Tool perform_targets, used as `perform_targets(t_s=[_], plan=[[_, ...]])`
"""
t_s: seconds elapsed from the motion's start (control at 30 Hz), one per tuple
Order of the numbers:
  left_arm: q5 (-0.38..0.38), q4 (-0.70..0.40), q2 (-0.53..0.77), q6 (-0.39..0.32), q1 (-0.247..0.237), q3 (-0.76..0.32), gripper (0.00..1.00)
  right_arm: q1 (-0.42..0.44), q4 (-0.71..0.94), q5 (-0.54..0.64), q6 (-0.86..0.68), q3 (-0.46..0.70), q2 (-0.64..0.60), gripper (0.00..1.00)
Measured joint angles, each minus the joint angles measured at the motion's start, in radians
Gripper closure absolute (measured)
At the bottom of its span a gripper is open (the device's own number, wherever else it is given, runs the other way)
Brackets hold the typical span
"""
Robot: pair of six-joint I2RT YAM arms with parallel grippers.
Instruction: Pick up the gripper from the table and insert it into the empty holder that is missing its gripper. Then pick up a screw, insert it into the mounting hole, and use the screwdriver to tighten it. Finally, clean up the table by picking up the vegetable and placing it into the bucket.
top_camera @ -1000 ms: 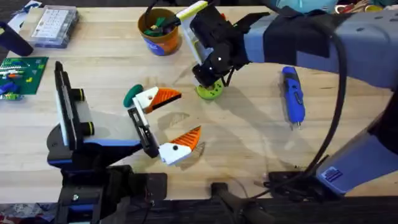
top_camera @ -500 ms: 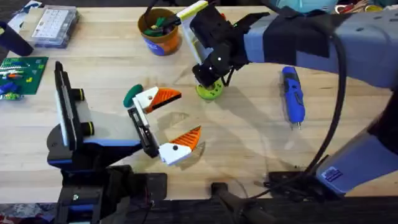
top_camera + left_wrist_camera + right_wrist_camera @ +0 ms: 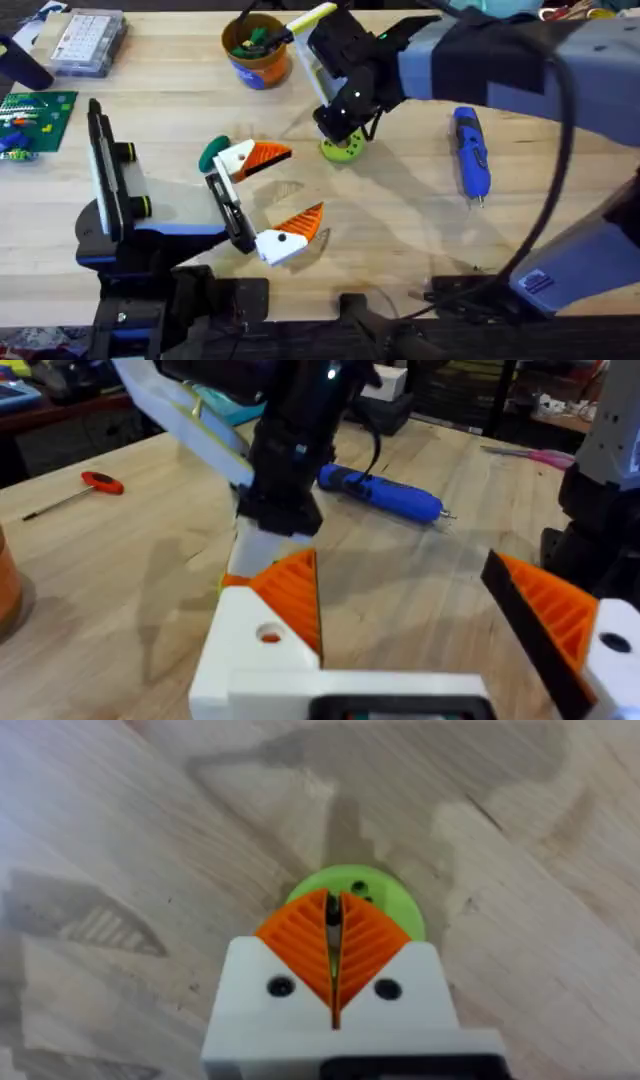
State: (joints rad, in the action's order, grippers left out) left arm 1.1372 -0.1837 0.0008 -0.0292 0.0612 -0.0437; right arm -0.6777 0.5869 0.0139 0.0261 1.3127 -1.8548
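Change since a second ago: the right arm's wrist has shifted slightly to the right, and the green disc under it sits a touch lower in the overhead view; the left arm and the loose things on the table lie as before.
Right gripper (image 3: 334, 945): its two orange ribbed pads are pressed together, with only a thin dark sliver showing in the seam; whether anything is pinched there cannot be told. It points straight down at the green disc.
Green disc (image 3: 375, 900): a round, bright green piece with small holes, lying flat on the wood directly under the right gripper's tips; in the overhead view it shows at (image 3: 341, 150), half covered by the black wrist.
Left gripper (image 3: 278, 197): spread wide with nothing between its white fingers and orange pads, resting low over the table near the middle front. One finger points toward the green disc.
Dark green piece (image 3: 211, 153): a rounded shape just behind the left gripper's far finger, touching or nearly so.
Screwdriver (image 3: 471, 154): blue, lying flat on the table to the right of the right gripper, well apart from it, tip toward the near edge; in the left wrist view it lies beyond the right arm at (image 3: 382, 493).
Bucket (image 3: 256, 48): orange with a blue band, upright at the far edge, with green bits inside, just left of the right arm.
Clear compartment box (image 3: 88, 41): far left corner.
Table (image 3: 400, 230): pale wood.
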Motion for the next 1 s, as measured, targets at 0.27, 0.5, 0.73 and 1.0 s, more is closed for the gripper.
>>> perform_targets(t_s=[0.27,0.5,0.73,1.0], plan=[[0.0,0.0,0.0,0.0,0.0,0.0,0.012,0.0,0.099,0.0,0.0,0.083,0.1,0.994],[0.0,0.0,0.0,0.0,0.0,0.0,0.012,0.0,0.164,0.0,0.0,0.149,0.193,0.994],[0.0,0.0,0.0,0.0,0.0,0.0,0.012,-0.014,0.279,-0.001,-0.001,0.225,0.239,0.994],[0.0,0.0,0.0,0.0,0.0,0.0,0.012,-0.101,0.412,-0.051,-0.013,0.377,0.241,0.994]])
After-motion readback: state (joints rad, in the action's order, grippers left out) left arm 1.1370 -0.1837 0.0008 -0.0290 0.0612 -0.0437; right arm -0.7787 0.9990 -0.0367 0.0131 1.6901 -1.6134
